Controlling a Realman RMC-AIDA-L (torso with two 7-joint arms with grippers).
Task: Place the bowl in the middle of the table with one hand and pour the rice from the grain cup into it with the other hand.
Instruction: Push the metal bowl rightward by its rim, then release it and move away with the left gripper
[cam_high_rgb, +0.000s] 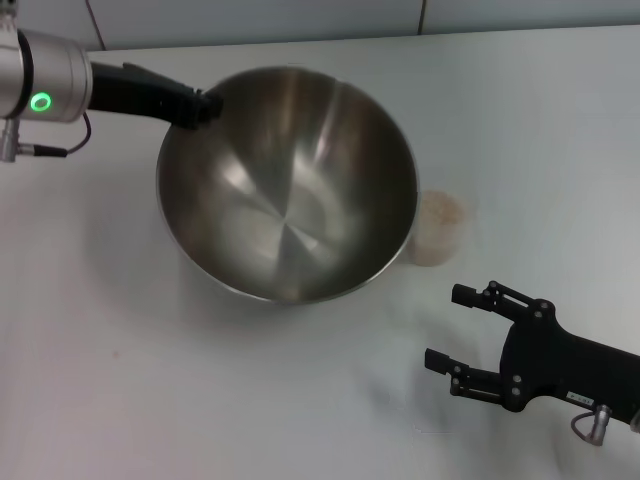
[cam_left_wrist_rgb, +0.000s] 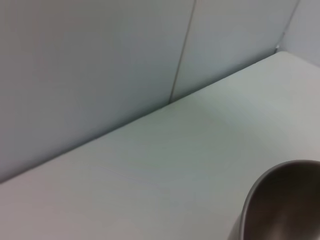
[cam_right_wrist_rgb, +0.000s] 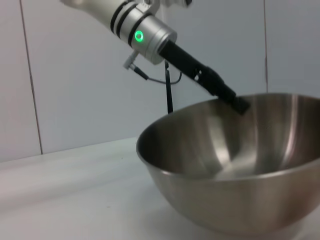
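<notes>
The steel bowl (cam_high_rgb: 288, 185) is held tilted above the white table (cam_high_rgb: 120, 370), its empty inside facing me. My left gripper (cam_high_rgb: 203, 105) is shut on the bowl's far left rim. The bowl also shows in the right wrist view (cam_right_wrist_rgb: 235, 170) with the left gripper (cam_right_wrist_rgb: 239, 104) on its rim, and a part of it shows in the left wrist view (cam_left_wrist_rgb: 282, 205). The grain cup (cam_high_rgb: 437, 229) with pale rice (cam_high_rgb: 440, 213) stands on the table just right of the bowl, partly hidden by its rim. My right gripper (cam_high_rgb: 455, 328) is open and empty, low on the right, in front of the cup.
A pale wall (cam_left_wrist_rgb: 100, 60) runs along the table's far edge. Bare tabletop lies in front of the bowl and to its left.
</notes>
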